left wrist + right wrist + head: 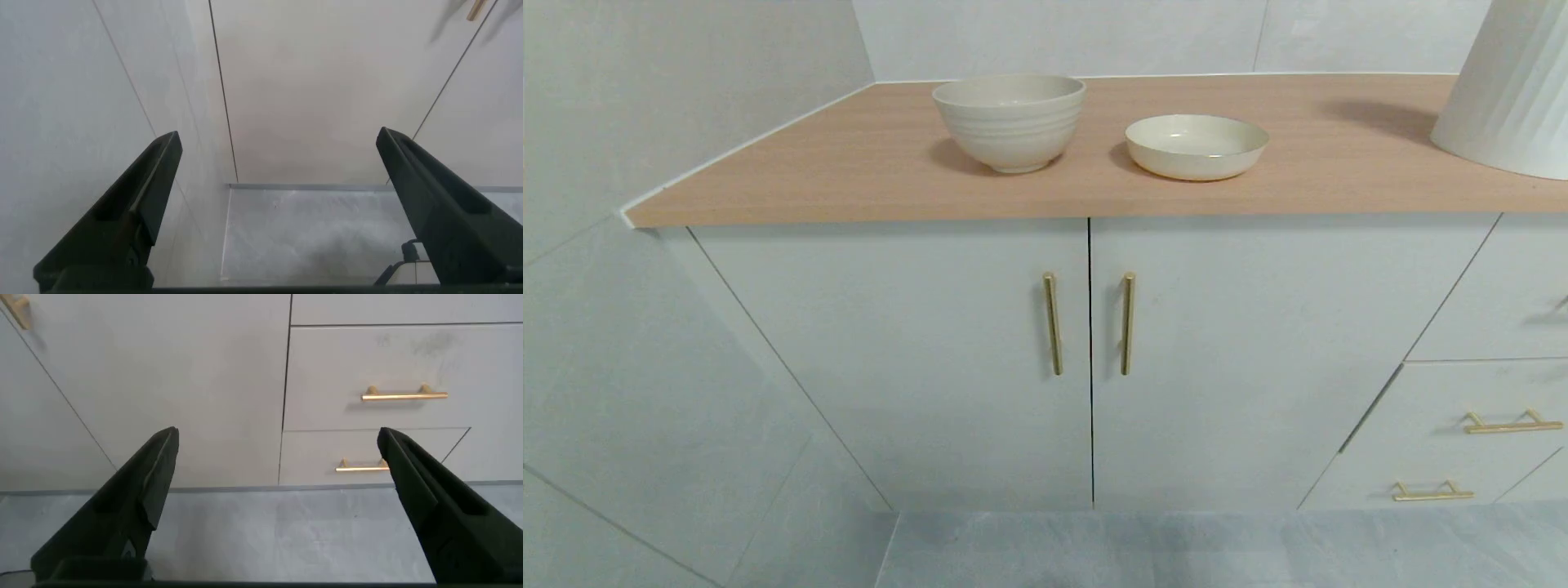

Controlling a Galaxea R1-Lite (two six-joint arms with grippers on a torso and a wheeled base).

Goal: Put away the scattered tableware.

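Head view: deep bowl (1009, 122) and shallow dish (1196, 145) upright on the countertop (849, 180). Left gripper (278, 212) and right gripper (278, 506) spread wide, empty, low beneath the countertop. Probably best: open the left door (890, 343) under the countertop first, pulling its handle (1054, 323) squarely.

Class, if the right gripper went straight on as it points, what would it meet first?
The right gripper would probably meet the pale grey cabinet front beside the gold-handled drawers; depth is unclear.

The ribbed white container (1512, 90) (far right) is cut off; top and side unseen.
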